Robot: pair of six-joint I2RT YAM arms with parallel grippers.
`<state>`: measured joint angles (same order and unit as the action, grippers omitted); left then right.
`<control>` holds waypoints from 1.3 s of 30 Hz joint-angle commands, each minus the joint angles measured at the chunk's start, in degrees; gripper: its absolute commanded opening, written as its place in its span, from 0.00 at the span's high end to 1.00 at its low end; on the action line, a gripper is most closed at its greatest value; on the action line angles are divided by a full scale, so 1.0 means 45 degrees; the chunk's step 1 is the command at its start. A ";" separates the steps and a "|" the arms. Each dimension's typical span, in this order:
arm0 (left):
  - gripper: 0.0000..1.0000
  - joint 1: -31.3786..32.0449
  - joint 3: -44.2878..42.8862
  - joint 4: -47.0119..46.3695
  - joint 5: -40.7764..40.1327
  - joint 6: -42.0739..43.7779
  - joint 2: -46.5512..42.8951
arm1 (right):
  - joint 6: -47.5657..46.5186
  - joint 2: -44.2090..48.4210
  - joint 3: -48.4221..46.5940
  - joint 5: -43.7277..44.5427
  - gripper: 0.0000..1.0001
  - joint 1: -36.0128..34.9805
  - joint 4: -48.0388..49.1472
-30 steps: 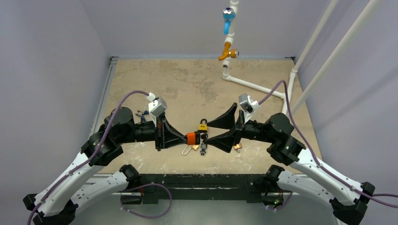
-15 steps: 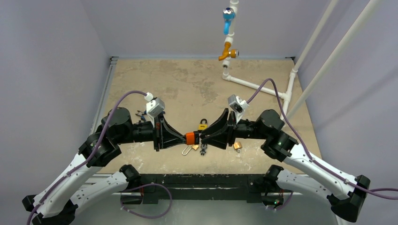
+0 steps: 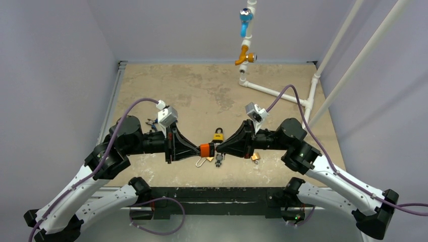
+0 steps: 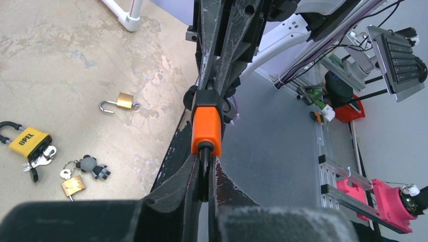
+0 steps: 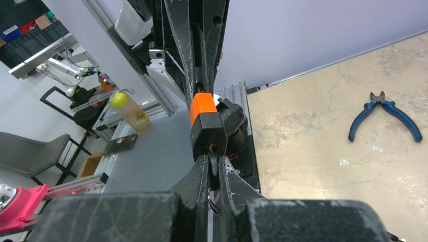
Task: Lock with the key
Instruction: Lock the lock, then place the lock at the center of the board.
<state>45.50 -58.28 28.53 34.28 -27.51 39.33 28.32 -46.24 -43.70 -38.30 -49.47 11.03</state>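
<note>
L gripper (image 4: 204, 169) clamped on orange padlock (image 4: 206, 128), R gripper (image 5: 212, 170) pinched on what's prob. the key (image 5: 212, 160): turn R wrist along key's axis, L rigid.

Robotics lab test cell. Evidence: plain lavender enclosure walls (image 3: 50, 75) around a beige mottled tabletop (image 3: 202, 85), and a white PVC pipe mock-up (image 3: 275, 93) with a blue valve handle (image 3: 246, 17). Outside the cell: aluminium extrusion rails (image 4: 335, 171), black keyboard (image 4: 401, 53), grey office chair (image 5: 22, 151).

Orange padlock (image 3: 205, 149) (black-ended), horizontal, aloft
</note>
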 commanded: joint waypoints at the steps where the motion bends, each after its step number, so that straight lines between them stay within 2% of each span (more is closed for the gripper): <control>1: 1.00 0.0007 -0.0746 -0.0354 -0.0277 0.0582 -0.0302 | -0.0426 0.0412 -0.0229 0.0196 1.00 0.0013 -0.0238; 14: 1.00 0.0007 -0.1430 0.1488 -0.1410 0.1987 -0.0816 | -0.1116 0.1554 -0.0367 0.1133 1.00 0.0427 -0.2077; 16: 1.00 -0.0010 -0.1469 0.1682 -0.2111 0.1932 -0.0723 | -0.1135 0.1593 -0.0455 0.1893 1.00 0.0493 -0.2576; 19: 1.00 -0.0003 -0.1744 0.2159 -0.3800 0.1628 -0.0250 | -0.1026 0.1326 -0.0902 0.4094 1.00 0.0600 -0.3647; 26: 1.00 -0.0182 -0.3056 0.3349 -0.7038 0.0260 0.2216 | 0.0491 -0.0392 -0.2007 0.8536 1.00 0.0923 -0.4455; 29: 1.00 -0.1048 -0.3586 0.3202 -0.6663 -0.0584 0.3663 | 0.1100 -0.1465 -0.2497 0.9662 1.00 0.1313 -0.4456; 32: 1.00 -0.2004 -0.3644 0.2094 -0.5914 -0.1433 0.4959 | 0.1539 -0.2595 -0.2547 0.9816 1.00 0.2193 -0.3915; 36: 1.00 -0.2510 -0.4305 0.0940 -0.5287 -0.1863 0.7267 | 0.2302 -0.4314 -0.2363 0.8890 1.00 0.3775 -0.2383; 39: 1.00 -0.2787 -0.5222 0.0971 -0.5012 -0.1882 0.9166 | 0.2773 -0.5585 -0.2354 0.8269 1.00 0.4602 -0.1255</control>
<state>34.33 -75.26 39.70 8.36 -33.12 73.60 36.29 -66.46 -53.10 0.73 -32.60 -3.75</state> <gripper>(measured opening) 0.049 0.033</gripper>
